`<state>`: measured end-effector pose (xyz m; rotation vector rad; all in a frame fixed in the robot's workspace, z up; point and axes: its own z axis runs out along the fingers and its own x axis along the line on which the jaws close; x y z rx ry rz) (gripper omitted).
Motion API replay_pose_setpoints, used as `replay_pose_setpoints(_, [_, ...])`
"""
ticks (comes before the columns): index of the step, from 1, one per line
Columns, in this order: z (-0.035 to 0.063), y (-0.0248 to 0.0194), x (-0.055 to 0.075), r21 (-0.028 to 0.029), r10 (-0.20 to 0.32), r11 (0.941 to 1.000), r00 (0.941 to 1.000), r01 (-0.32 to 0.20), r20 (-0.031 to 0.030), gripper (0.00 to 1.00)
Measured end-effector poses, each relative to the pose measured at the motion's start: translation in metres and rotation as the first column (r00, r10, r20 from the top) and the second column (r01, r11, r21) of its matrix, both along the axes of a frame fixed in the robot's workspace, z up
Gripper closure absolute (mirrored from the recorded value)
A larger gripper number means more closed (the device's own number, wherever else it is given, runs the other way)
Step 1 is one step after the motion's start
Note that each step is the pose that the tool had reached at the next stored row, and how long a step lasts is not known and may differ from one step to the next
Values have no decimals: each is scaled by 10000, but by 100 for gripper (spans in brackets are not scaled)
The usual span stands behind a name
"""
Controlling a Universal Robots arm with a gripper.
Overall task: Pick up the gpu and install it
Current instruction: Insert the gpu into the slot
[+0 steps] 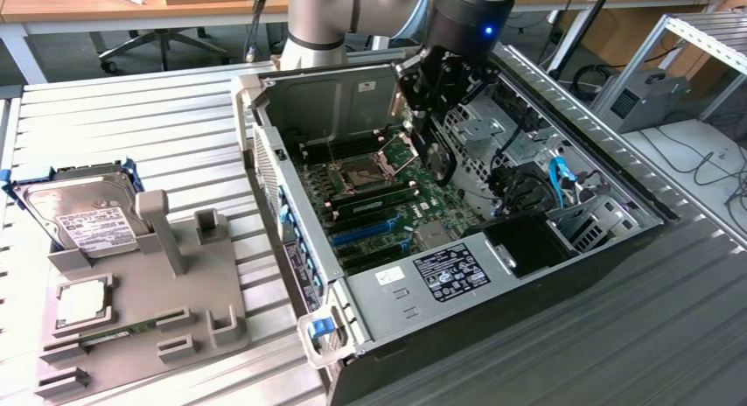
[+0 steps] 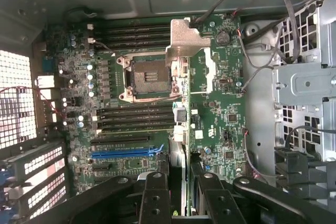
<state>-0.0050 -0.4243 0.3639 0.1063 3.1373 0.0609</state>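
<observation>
In the exterior view my gripper (image 1: 436, 108) hangs inside the open computer case (image 1: 350, 100), shut on the gpu (image 1: 436, 157). The card hangs upright, its black round fan facing outward, a little above the green motherboard (image 1: 386, 200). The wrist view looks down past the two black fingers (image 2: 155, 198) at the gpu (image 2: 178, 153), seen edge-on between them. It hovers over the board (image 2: 220, 108), beside the blue expansion slot (image 2: 126, 153) and to the right of the open processor socket (image 2: 144, 74).
A silver hard drive (image 1: 82, 215) and a grey parts fixture (image 1: 157, 292) holding a narrow memory stick (image 1: 117, 334) lie at the exterior view's left. Inside the case are memory banks (image 2: 131, 35), loose cables (image 2: 252, 66), a metal drive cage (image 2: 307, 82) and the power supply (image 1: 450, 273).
</observation>
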Motion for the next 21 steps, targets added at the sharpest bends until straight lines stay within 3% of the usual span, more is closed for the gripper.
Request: replay_pose_setpoints(21, [0, 1, 1, 1, 1026, 9947, 9947, -1026, 0, 74])
